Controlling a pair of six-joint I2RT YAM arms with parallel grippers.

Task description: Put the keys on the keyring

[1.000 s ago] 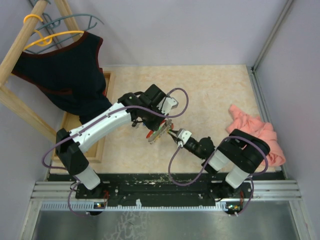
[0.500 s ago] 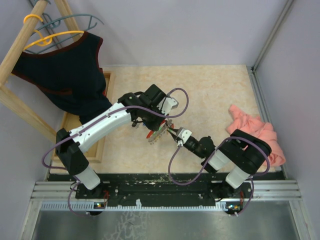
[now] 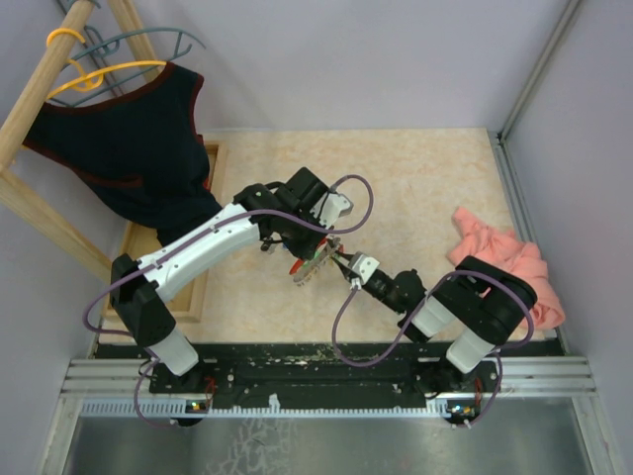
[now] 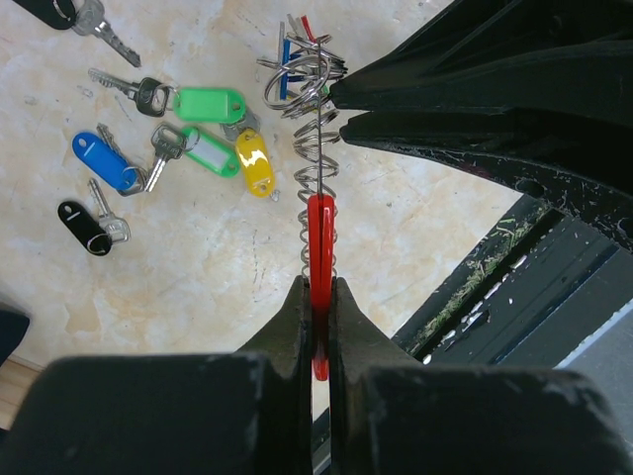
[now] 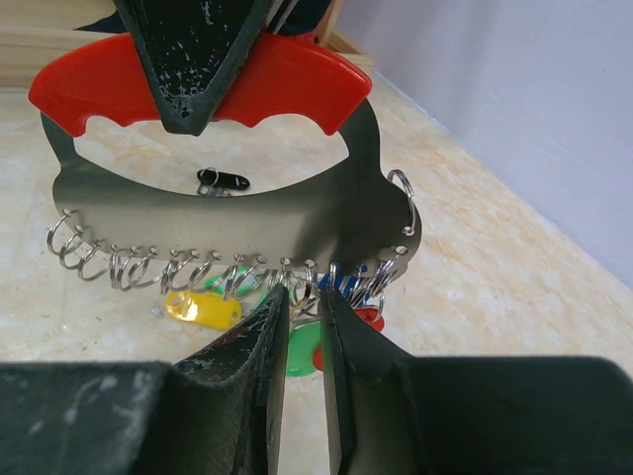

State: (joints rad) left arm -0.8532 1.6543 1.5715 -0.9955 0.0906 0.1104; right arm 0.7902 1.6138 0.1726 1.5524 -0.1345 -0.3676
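Now 6 keys [image 4: 213, 104] lie below 1 keyring [image 4: 318, 228].

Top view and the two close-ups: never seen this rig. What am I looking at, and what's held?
These are two robot arms bolted to the near edge of a table. The wide picture comes from a fixed camera above and behind them. Each close-up comes from a camera on one wrist, looking out past that arm's own fingers.

The left gripper is clamped on the red grip of the keyring, a metal plate with small wire rings along its lower edge, held up off the table. The right gripper has its jaws almost closed at those rings; I cannot tell whether it pinches one.

Loose keys with green, yellow, blue and black tags lie on the table below. Off to the sides are a pink cloth and a hanging dark garment.
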